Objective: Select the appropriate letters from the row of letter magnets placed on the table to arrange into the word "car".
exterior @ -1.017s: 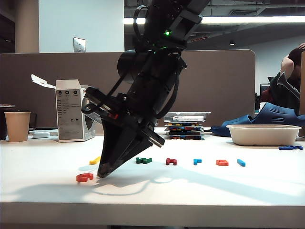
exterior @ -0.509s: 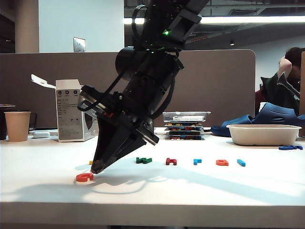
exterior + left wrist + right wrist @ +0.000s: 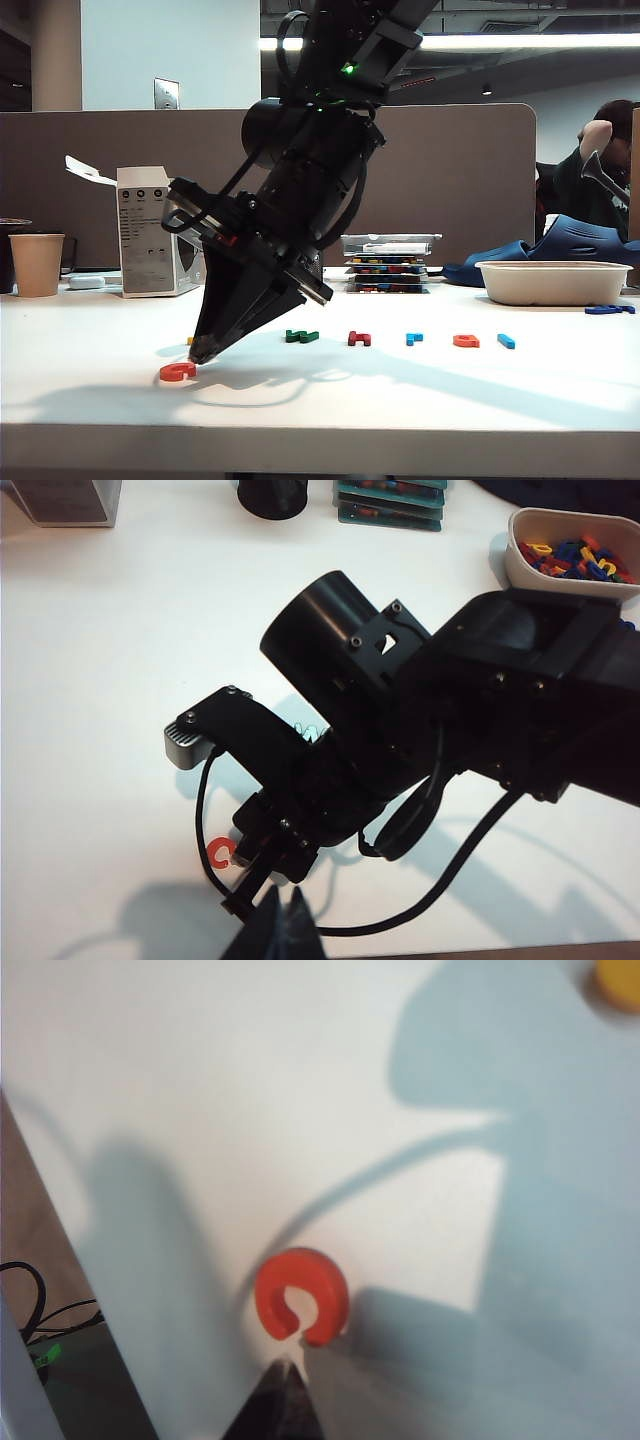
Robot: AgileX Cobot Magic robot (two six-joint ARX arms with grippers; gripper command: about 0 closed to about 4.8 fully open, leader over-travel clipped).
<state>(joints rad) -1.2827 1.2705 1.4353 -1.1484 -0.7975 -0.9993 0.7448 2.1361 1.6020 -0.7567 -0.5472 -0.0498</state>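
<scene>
The table (image 3: 450,395) is showing a smooth white top with a faint sheen, taking soft shadows. The orange-red c (image 3: 301,1296) is looking like matt moulded plastic with rounded edges. The right gripper (image 3: 284,1388), its fingers pressed together, is appearing as dark matt plastic or coated metal; which one cannot be told. The left gripper (image 3: 278,930) is presenting the same dark matt finish. The paper cup (image 3: 37,264) is looking like plain matt paper. The beige tray (image 3: 552,283) is appearing as smooth, dull plastic.
</scene>
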